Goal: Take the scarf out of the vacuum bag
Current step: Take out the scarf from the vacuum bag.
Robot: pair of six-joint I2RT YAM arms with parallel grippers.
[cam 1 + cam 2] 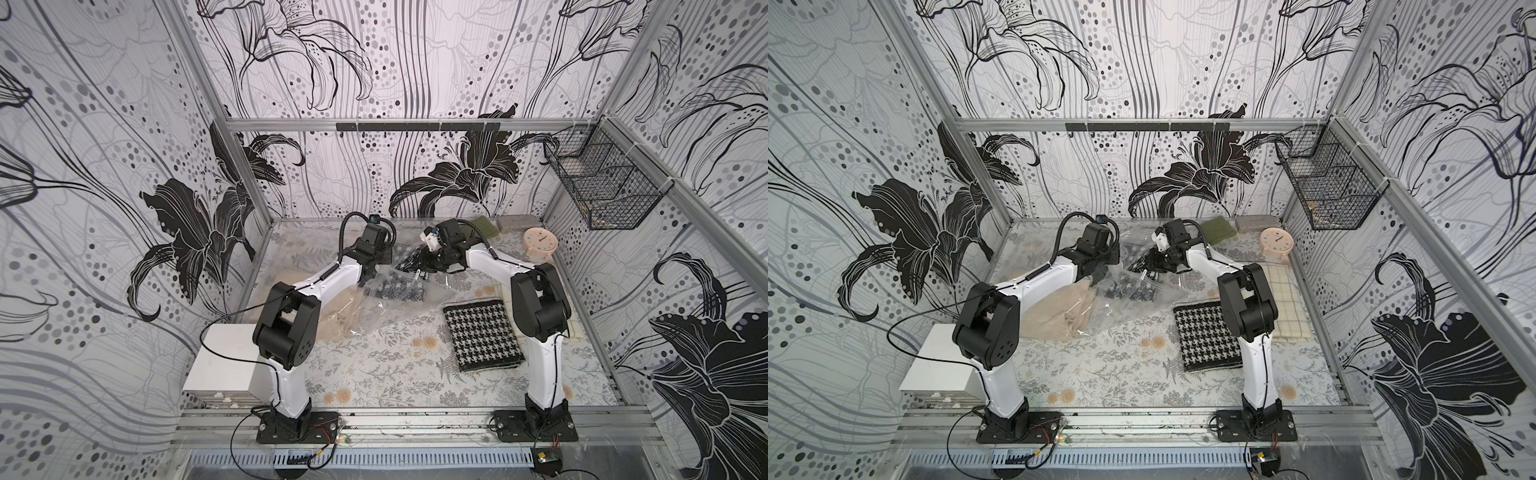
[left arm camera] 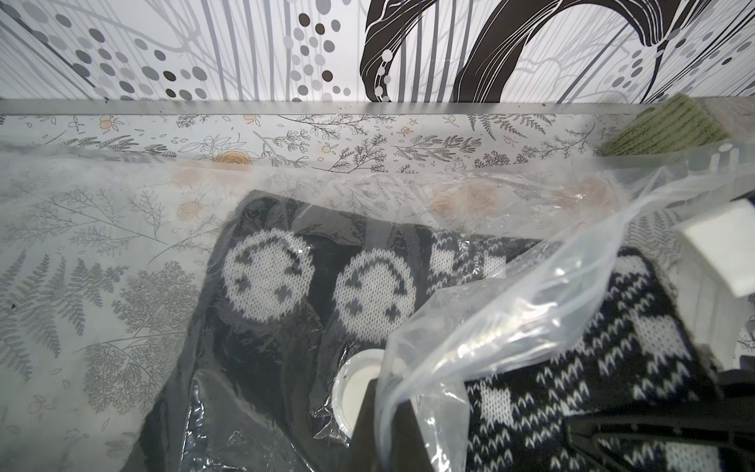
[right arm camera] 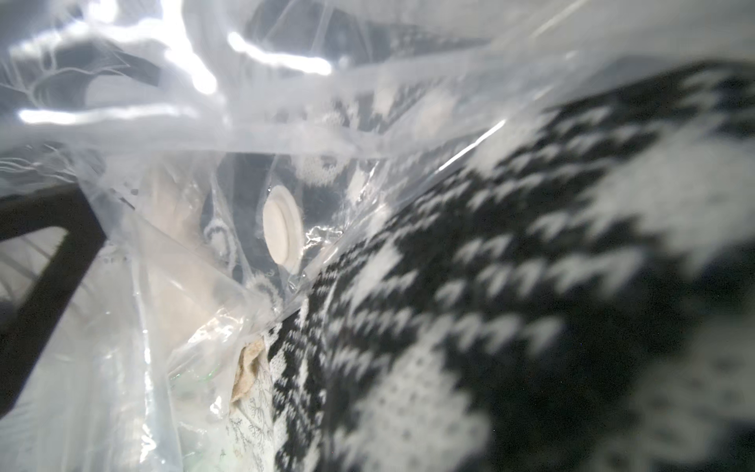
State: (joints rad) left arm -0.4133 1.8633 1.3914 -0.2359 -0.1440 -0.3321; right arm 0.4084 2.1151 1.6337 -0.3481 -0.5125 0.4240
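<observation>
The left gripper [image 1: 370, 276] is clenched on a gathered fold of the large clear crinkly plastic vacuum bag [image 1: 401, 309]. In the left wrist view the film bunches down between the two dark fingers [image 2: 367, 433] at the frame's edge. Close by and facing it, the right gripper [image 1: 423, 266] is closed on the black-and-white patterned knitted scarf [image 1: 404, 261]. The gripped end is held up off the table and looks clear of the film, while the part with white knitted circles [image 2: 265, 278] lies inside the bag under the plastic. A round white valve disc [image 2: 355, 392] sits on the bag over the scarf, and the right wrist view shows it too [image 3: 282, 224], beyond blurred knit. The bag rests toward the back middle of the floral-printed table [image 1: 374, 374], between the two arms. A beige folded cloth [image 1: 338, 309] lies partly beneath the bag's left end, and a folded black-and-white houndstooth textile [image 1: 482, 336] lies just beside its right corner. Along the back edge are a green ribbed knit [image 1: 484, 226], a grey folded piece [image 1: 517, 223] and a round pink clock [image 1: 540, 244].
</observation>
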